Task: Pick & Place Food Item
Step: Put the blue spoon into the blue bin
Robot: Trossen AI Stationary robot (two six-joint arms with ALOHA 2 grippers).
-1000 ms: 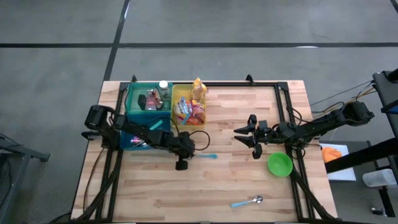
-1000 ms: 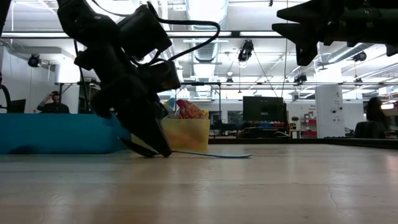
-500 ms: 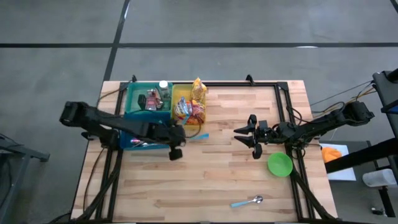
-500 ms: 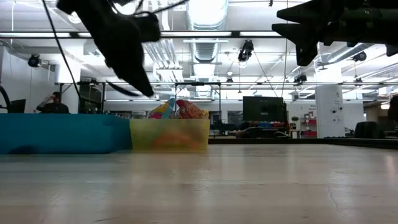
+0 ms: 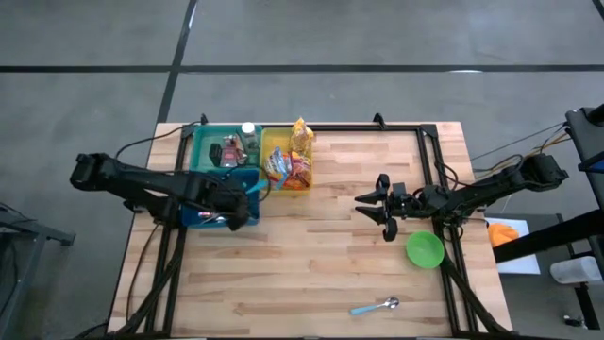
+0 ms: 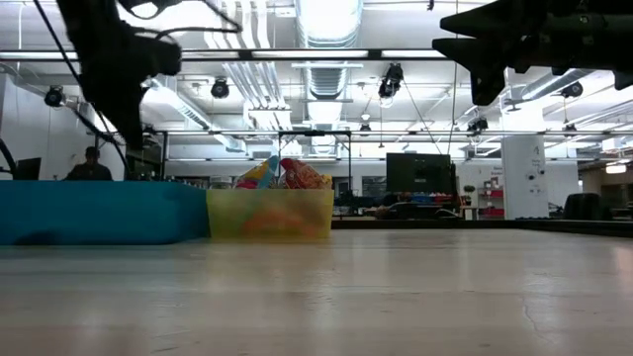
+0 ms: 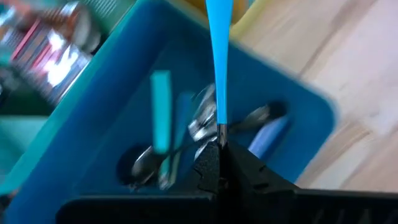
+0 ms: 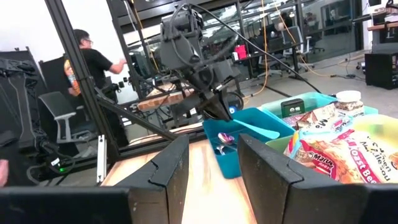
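High view: the left end effector (image 5: 247,201) hangs over the blue plastic bin (image 5: 219,210) at the wooden desk (image 5: 330,274) edge.

Left wrist view: clamped on a light-blue plastic utensil (image 7: 220,62), above cutlery.

Right wrist view: the right end effector (image 8: 210,163) waits part-open, empty.

Next, I judge: release into the bin.

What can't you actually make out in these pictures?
- Blue bin, high view: the left gripper and its arm cover the contents.
- Teal utensil, left wrist view: its far end is cut off by the picture edge.
- Left gripper, low view: only a dark silhouette against ceiling lights.
- Snack packets, right wrist view: labels cut off by the frame and the right gripper.
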